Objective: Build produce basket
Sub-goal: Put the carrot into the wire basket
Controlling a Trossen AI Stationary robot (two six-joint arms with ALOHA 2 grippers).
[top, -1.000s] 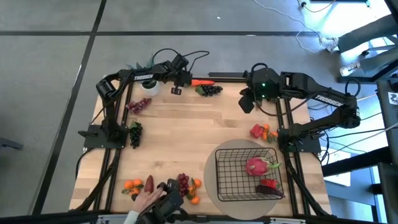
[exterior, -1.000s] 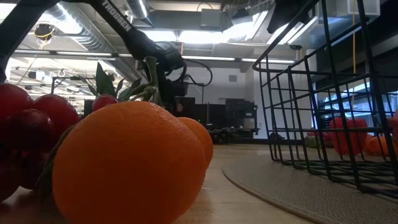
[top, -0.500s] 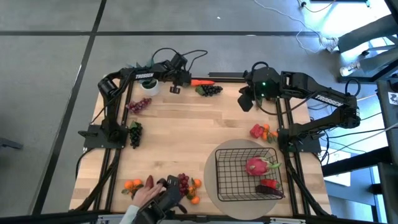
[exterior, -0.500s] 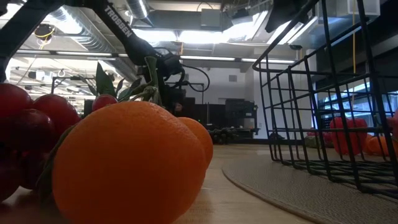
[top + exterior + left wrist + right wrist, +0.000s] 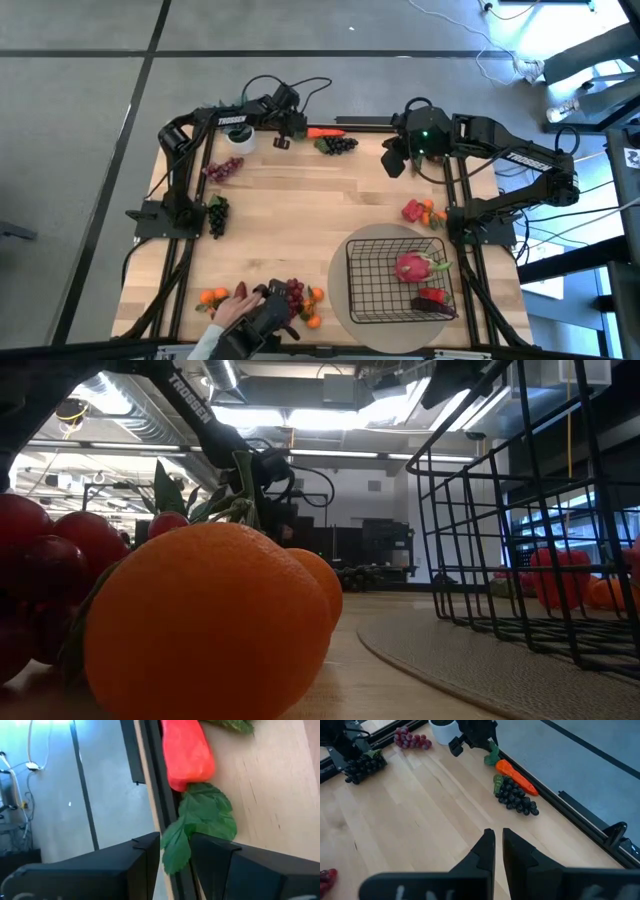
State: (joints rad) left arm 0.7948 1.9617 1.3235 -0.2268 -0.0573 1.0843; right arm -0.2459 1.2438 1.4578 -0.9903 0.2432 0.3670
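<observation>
An orange carrot [image 5: 325, 131] lies along the table's far edge, its green leaves [image 5: 202, 817] pointing left. My left gripper [image 5: 176, 865] is open and slants down at the leafy end [image 5: 492, 755], with the tip of one leaf between its fingers. My right gripper [image 5: 393, 162] hangs shut, high over the far right of the table [image 5: 495, 845]. The black wire basket [image 5: 372, 290] stands on a round grey mat at the near right. It holds a pink dragon fruit [image 5: 412, 266] and a red pepper [image 5: 432, 297]. My left gripper has one finger on each side of the tip of the carrot's green leaves [image 5: 175, 852], coming slanting down from the table's left. Whether a finger touches the leaf, I cannot tell. The carrot lies flat on the table by the far rail.
Dark grapes [image 5: 338, 145] lie next to the carrot. Purple grapes [image 5: 222, 168] and another dark bunch [image 5: 217, 215] are at the left, a red pepper with oranges [image 5: 420, 211] at the right. A person's hand [image 5: 232, 308] is at the near edge among oranges and red grapes [image 5: 295, 293].
My left gripper has crept a little down and toward the far edge, closing in on the carrot's leaves, and has stayed open. The person's hand at the near edge has shifted toward the red grapes.
</observation>
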